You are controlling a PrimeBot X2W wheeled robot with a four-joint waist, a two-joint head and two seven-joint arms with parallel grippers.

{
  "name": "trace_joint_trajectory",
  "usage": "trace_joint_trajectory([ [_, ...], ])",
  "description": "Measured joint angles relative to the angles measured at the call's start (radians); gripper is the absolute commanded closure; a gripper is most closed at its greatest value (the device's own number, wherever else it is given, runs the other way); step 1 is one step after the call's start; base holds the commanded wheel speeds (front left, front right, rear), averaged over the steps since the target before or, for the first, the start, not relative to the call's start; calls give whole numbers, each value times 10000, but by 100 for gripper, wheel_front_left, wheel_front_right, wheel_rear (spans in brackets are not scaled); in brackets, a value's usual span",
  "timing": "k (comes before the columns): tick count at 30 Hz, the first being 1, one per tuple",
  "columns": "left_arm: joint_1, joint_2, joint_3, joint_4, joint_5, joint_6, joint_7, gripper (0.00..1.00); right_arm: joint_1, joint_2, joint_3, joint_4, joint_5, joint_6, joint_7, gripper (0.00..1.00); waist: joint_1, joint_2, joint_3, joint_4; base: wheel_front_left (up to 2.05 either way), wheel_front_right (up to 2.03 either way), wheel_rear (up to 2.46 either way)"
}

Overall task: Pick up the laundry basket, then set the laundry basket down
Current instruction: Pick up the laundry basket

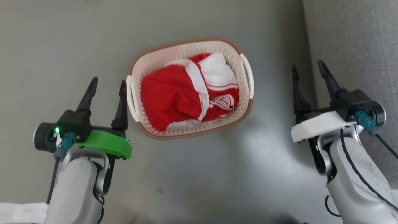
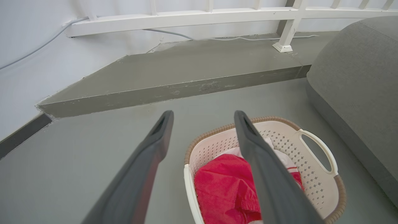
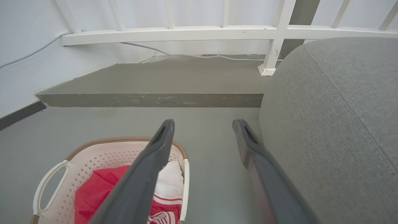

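Basket [image 1: 155, 60]: one, on floor [image 1: 217, 171], red-white garment [image 1: 168, 96] inside; two tools, left tool [image 1: 109, 81], right tool [image 1: 307, 64], spread, empty.

The laundry basket [image 1: 148, 66] is matt perforated plastic, holding red cloth [image 1: 168, 96]; the floor [image 1: 62, 46] is smooth, slightly glossy.

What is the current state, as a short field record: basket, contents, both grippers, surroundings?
basket: laundry basket upright on the grey floor
contents: red and white clothing
left gripper: open, close beside the basket's left handle, holding nothing
right gripper: open, apart from the right handle, holding nothing
surroundings: grey upholstered seat at the robot's right
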Motion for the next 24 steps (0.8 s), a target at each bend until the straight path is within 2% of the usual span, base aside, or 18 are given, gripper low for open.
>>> trace_joint_trajectory([
  [18, -932, -27, 52, 1103, -291, -393, 48, 0, -1124, 472, 52, 878, 50, 13, -13, 0, 0, 0, 1748, -192, 0, 0, 0],
  [24, -1349, -42, 71, 1691, -472, -535, 194, 0, -1535, 606, 221, 1561, 121, 157, -13, 0, 0, 0, 2091, -256, 0, 0, 0],
])
